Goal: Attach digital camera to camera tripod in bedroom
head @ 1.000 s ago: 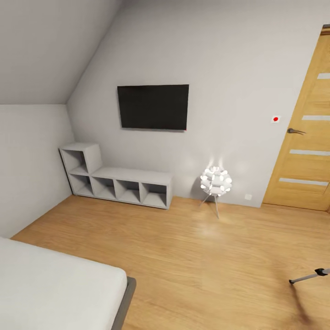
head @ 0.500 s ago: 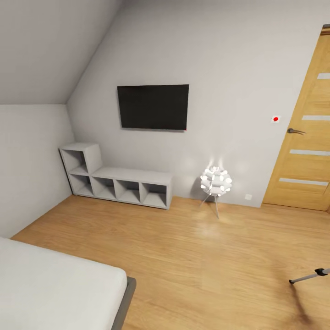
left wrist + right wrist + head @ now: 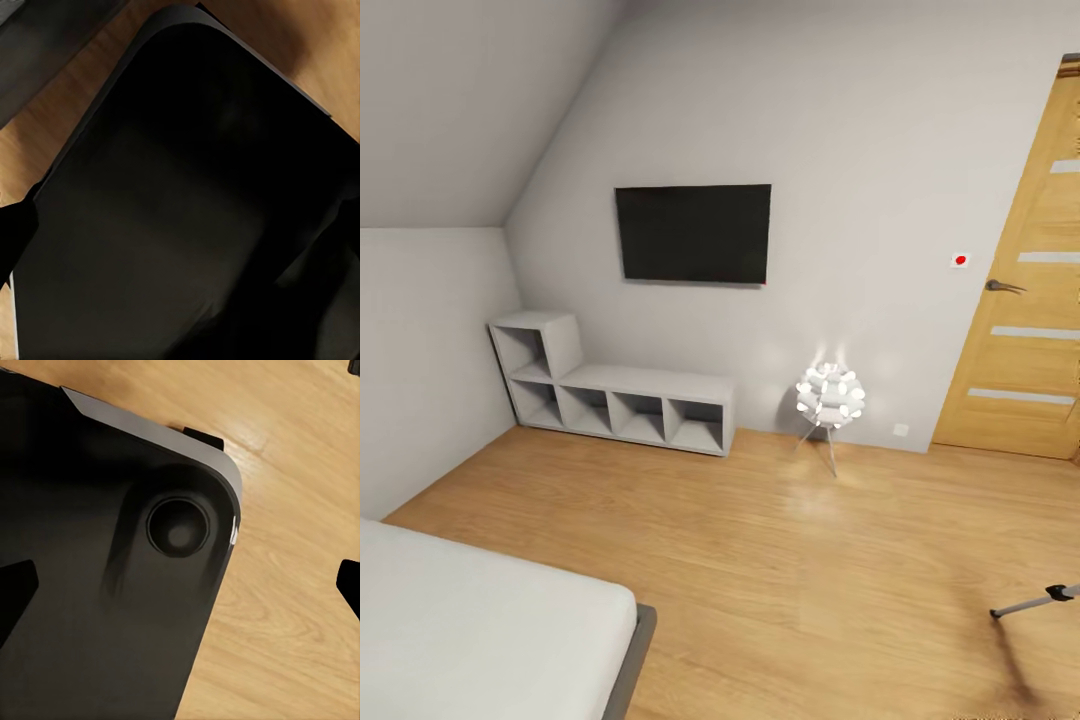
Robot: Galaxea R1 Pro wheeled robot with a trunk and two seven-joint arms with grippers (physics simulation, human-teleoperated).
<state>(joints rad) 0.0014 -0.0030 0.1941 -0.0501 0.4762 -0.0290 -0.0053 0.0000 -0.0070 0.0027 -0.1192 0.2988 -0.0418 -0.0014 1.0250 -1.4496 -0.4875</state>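
Note:
I am in the bedroom, with white walls, a sloped ceiling and a light wood floor [image 3: 810, 560]. A silver leg with a black foot, part of the camera tripod [image 3: 1035, 603], pokes in low at the right edge of the head view. The digital camera is out of view. In the left wrist view my left gripper [image 3: 180, 232] hangs over my own black base [image 3: 172, 195], its dark fingertips [image 3: 15, 232] far apart with nothing between them. My right gripper [image 3: 180, 592] is likewise open above the base's corner [image 3: 112, 547], fingertips [image 3: 15, 592] at the frame's edges.
A grey bed [image 3: 480, 630] fills the near left corner. A low grey cube shelf [image 3: 620, 400] stands against the far wall under a black wall TV [image 3: 693, 233]. A glowing white ball lamp [image 3: 830, 398] stands beside it. A wooden door [image 3: 1025, 300] is at the right.
The whole head view has shifted by a pixel or two; nothing in the room has moved.

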